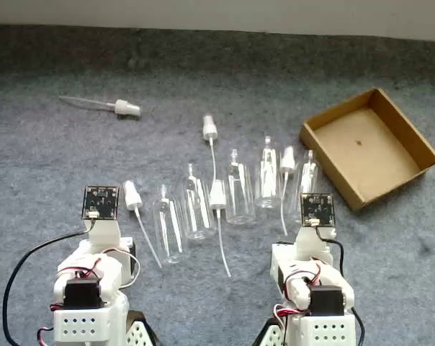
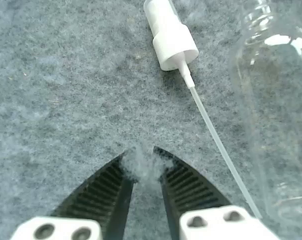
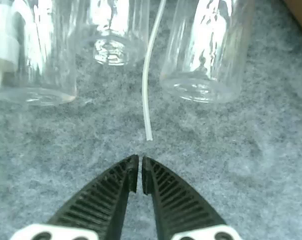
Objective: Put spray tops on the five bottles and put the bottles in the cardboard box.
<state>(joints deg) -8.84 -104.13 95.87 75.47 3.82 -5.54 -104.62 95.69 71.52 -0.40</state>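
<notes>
One spray top [image 2: 170, 37] just ahead of left gripper [image 2: 143, 160], slightly apart; right gripper [image 3: 140, 162] together.

High view: I look down over the whole tabletop [image 1: 45, 144] from its near side. Wrist views: close, low, facing forward. Both share the bottles [image 1: 239, 191] with it.

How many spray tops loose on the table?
5 tops: one far back left, one behind the bottles, one left of them, two among them.
</notes>
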